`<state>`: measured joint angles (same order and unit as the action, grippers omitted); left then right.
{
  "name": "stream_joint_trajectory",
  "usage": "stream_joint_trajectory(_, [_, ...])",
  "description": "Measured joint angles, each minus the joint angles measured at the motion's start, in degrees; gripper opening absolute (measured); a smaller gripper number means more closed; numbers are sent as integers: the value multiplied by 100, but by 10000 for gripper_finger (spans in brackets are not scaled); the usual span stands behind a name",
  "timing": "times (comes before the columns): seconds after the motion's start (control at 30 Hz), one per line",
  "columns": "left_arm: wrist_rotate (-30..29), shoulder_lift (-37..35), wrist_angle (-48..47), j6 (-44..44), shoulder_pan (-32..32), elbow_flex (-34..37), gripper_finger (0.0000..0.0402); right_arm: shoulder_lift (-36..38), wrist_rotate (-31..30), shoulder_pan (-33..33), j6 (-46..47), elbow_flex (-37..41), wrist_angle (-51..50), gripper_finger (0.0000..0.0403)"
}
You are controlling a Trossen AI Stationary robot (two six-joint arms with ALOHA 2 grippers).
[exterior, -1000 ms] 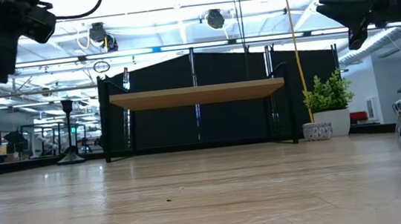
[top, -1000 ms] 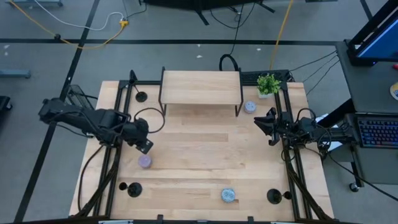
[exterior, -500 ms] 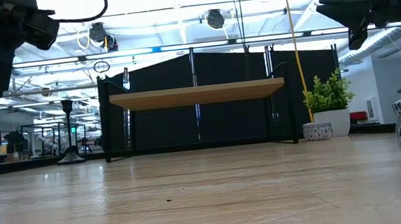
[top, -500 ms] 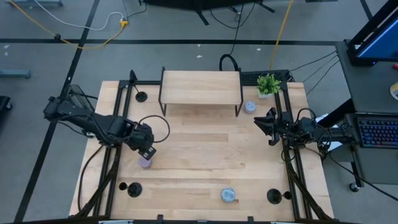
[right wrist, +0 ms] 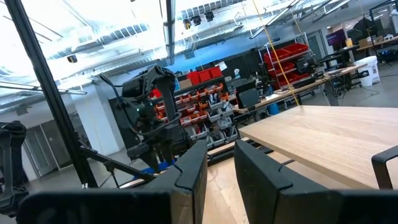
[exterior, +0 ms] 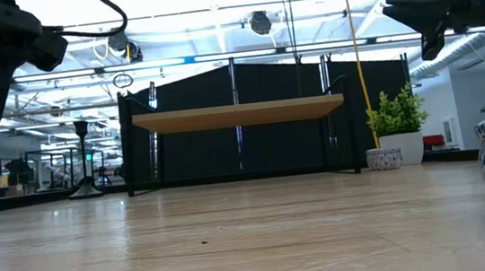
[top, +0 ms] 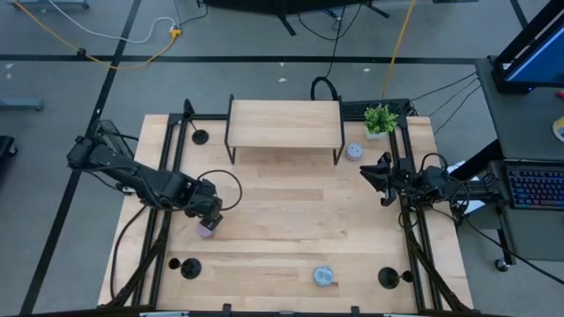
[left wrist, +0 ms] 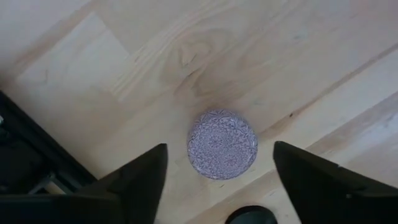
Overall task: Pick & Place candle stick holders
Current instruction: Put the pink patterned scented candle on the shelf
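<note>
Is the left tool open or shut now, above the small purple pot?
Open. In the left wrist view, the left tool has its two dark fingers spread wide, with the purple pot between them, untouched.

No legible text or labels anywhere.

Purple floral-patterned pot (left wrist: 222, 144), pale wood table (left wrist: 298, 56)

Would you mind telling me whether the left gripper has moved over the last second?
Yes. In the high view the left gripper has moved down the picture, away from the wooden shelf, and now sits over the small purple pot.
</note>
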<state>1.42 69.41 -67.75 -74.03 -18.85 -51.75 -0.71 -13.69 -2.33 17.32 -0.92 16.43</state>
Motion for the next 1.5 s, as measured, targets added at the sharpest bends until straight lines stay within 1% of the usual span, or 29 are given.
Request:
stream_joint_trajectory(0.2, [-21, 0, -17, -180, -2, 0, 384, 0, 0, 0, 0, 1, 2, 73])
stream_joint_trajectory(0.27, [-22, 0, -20, -171, -2, 0, 396, 0, 0, 0, 0, 1, 1, 73])
stream_joint_trajectory(0.37, [-18, 0, -20, -93, -2, 0, 390, 0, 0, -1, 2, 1, 0, 73])
stream_joint_trajectory(0.5, [-21, -2, 3, 232, 0, 1, 377, 0, 0, 0, 0, 1, 1, 73])
stream_joint_trajectory(0.6, [-150, -2, 57, 283, -2, 2, 372, 0, 0, 0, 1, 1, 0, 73])
stream_joint_trajectory(0.7, [-290, -2, 57, 280, -4, 2, 374, 0, 0, 0, 2, -1, 0, 73])
stream_joint_trajectory(0.9, [-371, -2, 147, 234, -5, 2, 381, 0, 0, 0, 2, 1, 2, 73])
stream_joint_trajectory(1.03, [-519, -2, 343, 220, -143, 2, 381, 0, 0, -1, 2, 0, 0, 73])
stream_joint_trajectory(1.1, [-626, -2, 425, 81, -290, 3, 381, 0, 0, 0, 2, 0, 2, 73])
stream_joint_trajectory(1.27, [-1165, -2, 446, -591, -848, 4, 381, 0, 0, 0, 2, 1, 0, 73])
stream_joint_trajectory(1.5, [-1490, -4, 458, -1613, -1562, 43, 381, 1, -2, 0, 0, 0, 0, 73])
